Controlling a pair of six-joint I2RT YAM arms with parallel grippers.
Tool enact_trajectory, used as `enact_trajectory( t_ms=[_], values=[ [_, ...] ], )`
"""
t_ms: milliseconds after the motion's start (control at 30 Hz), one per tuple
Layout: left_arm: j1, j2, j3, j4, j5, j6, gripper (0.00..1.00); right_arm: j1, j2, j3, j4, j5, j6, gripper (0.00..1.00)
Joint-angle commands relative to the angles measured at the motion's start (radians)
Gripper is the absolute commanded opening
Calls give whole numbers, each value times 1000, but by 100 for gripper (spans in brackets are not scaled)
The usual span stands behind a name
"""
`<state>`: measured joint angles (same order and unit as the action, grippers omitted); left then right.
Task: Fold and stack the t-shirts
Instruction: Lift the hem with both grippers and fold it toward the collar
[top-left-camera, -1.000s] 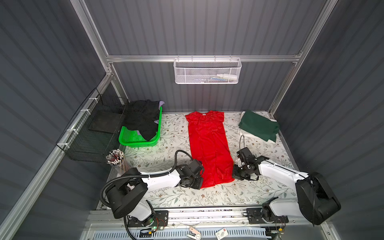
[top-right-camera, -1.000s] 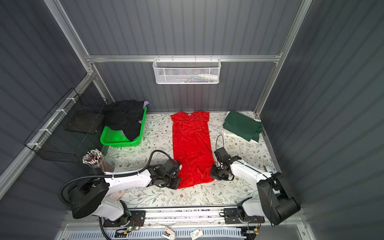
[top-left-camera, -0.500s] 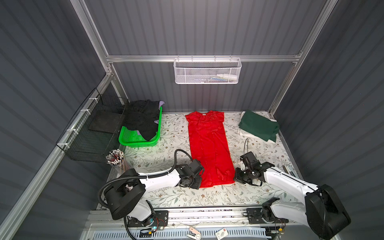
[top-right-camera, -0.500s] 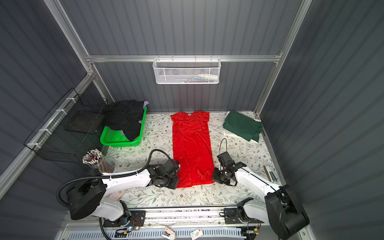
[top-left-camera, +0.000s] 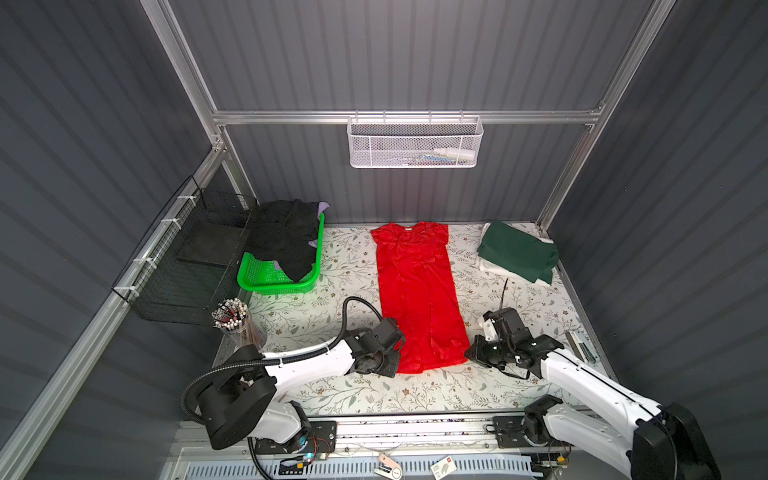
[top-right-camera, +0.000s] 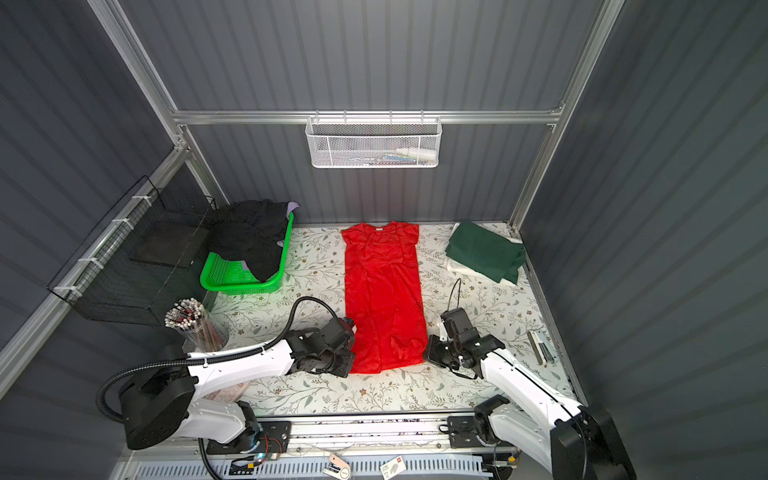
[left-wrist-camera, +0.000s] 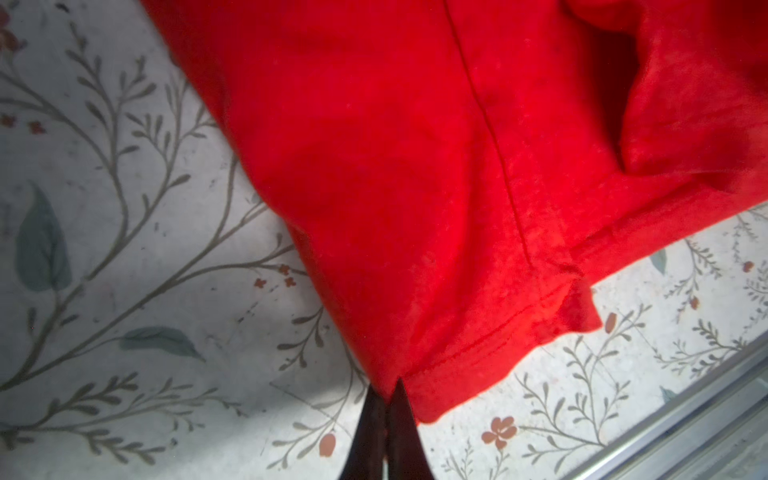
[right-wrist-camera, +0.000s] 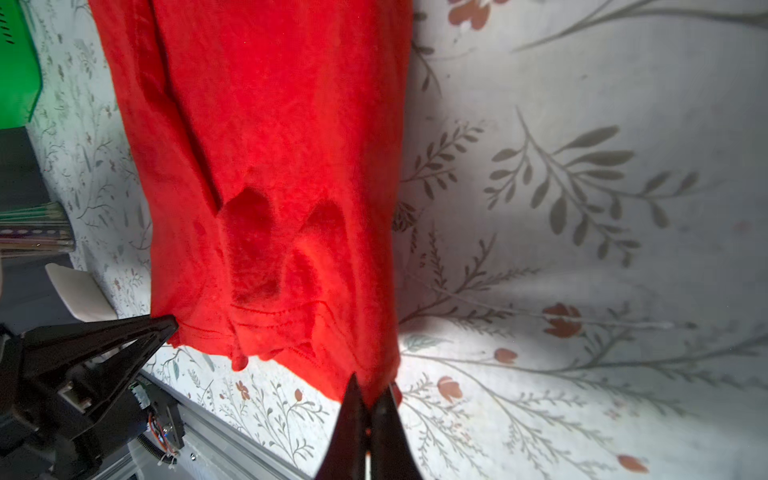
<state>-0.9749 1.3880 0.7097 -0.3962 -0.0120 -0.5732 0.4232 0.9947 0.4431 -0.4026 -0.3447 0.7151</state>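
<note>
The bright red t-shirt (top-left-camera: 415, 291) (top-right-camera: 382, 291) lies stretched out lengthwise in the middle of the table, collar at the back, sides folded in. My left gripper (top-left-camera: 395, 369) (left-wrist-camera: 388, 390) is shut on the hem's near left corner. My right gripper (top-left-camera: 467, 357) (right-wrist-camera: 370, 395) is shut on the near right corner; the hem there is wrinkled (right-wrist-camera: 270, 291). A folded dark green t-shirt (top-left-camera: 517, 253) rests on a white one (top-left-camera: 492, 268) at the back right. A black t-shirt (top-left-camera: 286, 241) and a lavender one (top-left-camera: 322, 206) are heaped in the green basket (top-left-camera: 274, 286).
A black wire basket (top-left-camera: 187, 257) hangs on the left wall above a cup of pens (top-left-camera: 232, 318). A white mesh basket (top-left-camera: 415, 141) hangs on the back wall. A small flat tool (top-left-camera: 579, 345) lies at the table's right edge. The aluminium rail (top-left-camera: 415, 419) borders the front.
My right gripper has lifted the hem's right corner a little, and the red t-shirt lies much as before. The left gripper has barely moved.
</note>
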Motion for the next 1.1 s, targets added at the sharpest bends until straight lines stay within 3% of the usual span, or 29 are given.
enact_trajectory(
  t_ms=[0, 667, 833, 1067],
  values=[
    [-5, -25, -19, -14, -12, -11, 0, 3, -18, -17, 40, -30, 1, 0],
    [-6, -255, 2, -147, -70, 7, 0, 220, -242, 15, -57, 99, 45, 0],
    [-7, -311, 5, -175, -88, -3, 0, 307, -294, 29, -106, 206, 65, 0],
    [-6, -278, 71, -220, -156, -28, 0, 315, -266, 78, -123, 262, 84, 0]
  ],
)
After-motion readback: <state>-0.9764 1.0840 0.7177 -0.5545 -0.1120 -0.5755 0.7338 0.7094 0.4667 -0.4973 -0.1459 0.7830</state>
